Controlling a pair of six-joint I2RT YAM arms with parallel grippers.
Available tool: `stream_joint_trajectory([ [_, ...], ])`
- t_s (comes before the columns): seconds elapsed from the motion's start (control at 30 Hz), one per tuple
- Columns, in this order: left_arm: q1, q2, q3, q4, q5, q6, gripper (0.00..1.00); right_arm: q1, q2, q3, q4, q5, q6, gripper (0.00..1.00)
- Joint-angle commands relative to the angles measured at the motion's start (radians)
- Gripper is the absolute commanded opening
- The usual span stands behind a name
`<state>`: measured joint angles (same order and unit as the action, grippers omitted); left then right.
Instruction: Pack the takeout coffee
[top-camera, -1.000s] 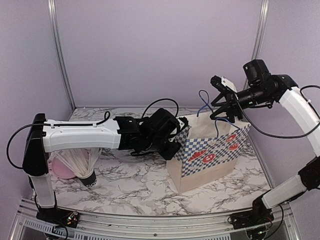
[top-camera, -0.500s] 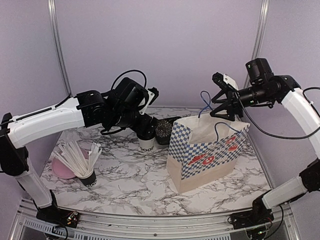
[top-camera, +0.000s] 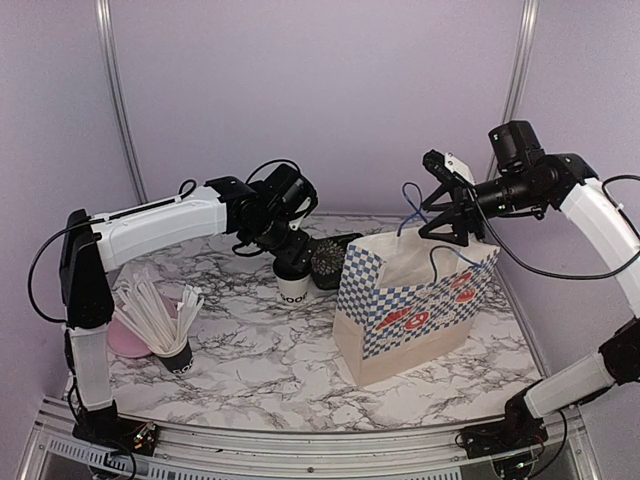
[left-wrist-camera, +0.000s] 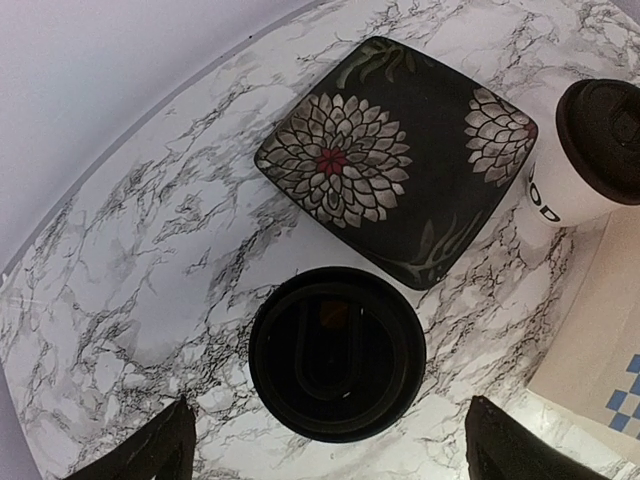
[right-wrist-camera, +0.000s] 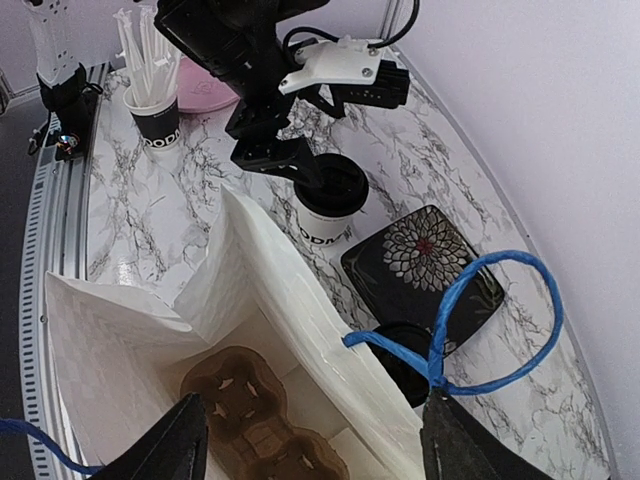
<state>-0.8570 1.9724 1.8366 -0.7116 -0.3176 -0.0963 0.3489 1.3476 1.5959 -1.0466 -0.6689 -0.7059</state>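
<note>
Left wrist view: hovering the wide-open, empty left gripper (left-wrist-camera: 335, 440) over one coffee cup (left-wrist-camera: 337, 352) near the middle of the surface, probably needing centring and lowering past the lid onto the paper wall, clear of the second cup (left-wrist-camera: 590, 150), while holding the parted right gripper (right-wrist-camera: 318, 435) over the open bag.

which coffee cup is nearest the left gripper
The cup directly below the left gripper, left of the flowered plate; the other cup stands beside the paper bag.

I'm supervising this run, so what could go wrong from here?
Left jaws stand open over one coffee cup; gripping its lid could pop it off. The second cup beside the floral plate could be knocked. The blue bag handle might slip off the right jaws.
</note>
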Motion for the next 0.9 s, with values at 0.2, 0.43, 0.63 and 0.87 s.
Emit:
stream_joint_trajectory([
  [0.2, 0.054, 0.132, 0.169, -0.157, 0.112, -0.018, 0.86, -0.009, -0.022, 0.011, 0.022, -0.008, 0.014, 0.70],
  [0.43, 0.055, 0.173, 0.188, -0.194, 0.103, 0.002, 0.83, -0.008, -0.021, 0.006, 0.022, -0.006, 0.013, 0.71],
  [0.63, 0.055, 0.210, 0.229, -0.218, 0.100, 0.016, 0.82, -0.009, -0.018, 0.004, 0.020, -0.009, 0.014, 0.70],
  [0.87, 0.059, 0.251, 0.284, -0.249, 0.129, 0.020, 0.77, -0.008, -0.025, -0.011, 0.022, -0.009, 0.012, 0.71],
])
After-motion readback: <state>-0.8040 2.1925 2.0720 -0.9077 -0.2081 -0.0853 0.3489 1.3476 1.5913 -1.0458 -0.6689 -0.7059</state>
